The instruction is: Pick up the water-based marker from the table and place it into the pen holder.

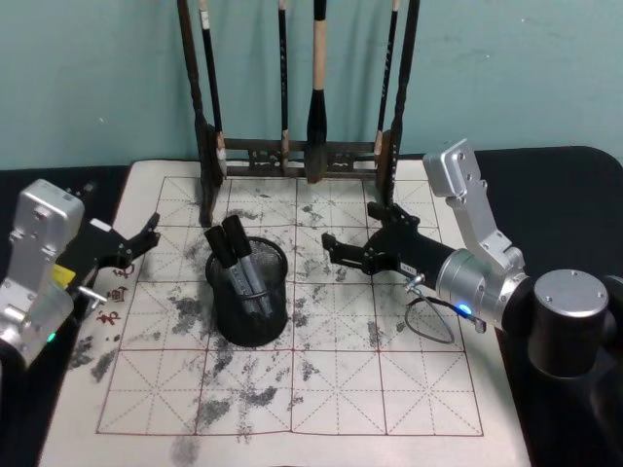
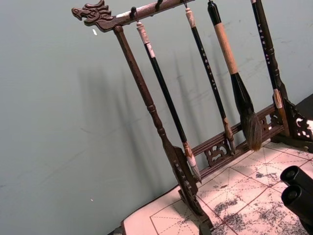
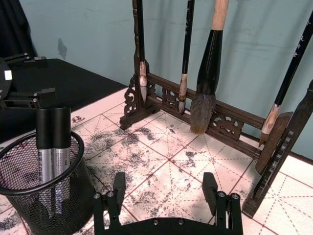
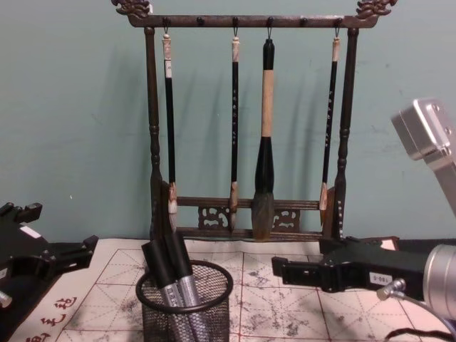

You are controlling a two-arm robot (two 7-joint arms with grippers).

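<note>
The black wire-mesh pen holder (image 1: 250,309) stands left of centre on the gridded table mat (image 1: 389,389). Two water-based markers (image 1: 234,255) with silver barrels and black caps lean side by side inside it, caps above the rim. My right gripper (image 1: 350,225) hovers just right of the holder, open, with nothing between its fingers (image 3: 119,185). From the right wrist, the holder (image 3: 29,205) and markers (image 3: 54,147) sit beside the gripper (image 3: 164,187). My left gripper (image 1: 146,236) rests open at the mat's left edge. The chest view has the holder (image 4: 214,310) and markers (image 4: 173,274) at lower centre.
A tall dark wooden brush rack (image 1: 292,151) with several hanging brushes (image 4: 264,142) stands at the back of the mat, behind the holder. A loose cable loop (image 1: 428,326) hangs under my right wrist. The mat's front half holds only ink stains.
</note>
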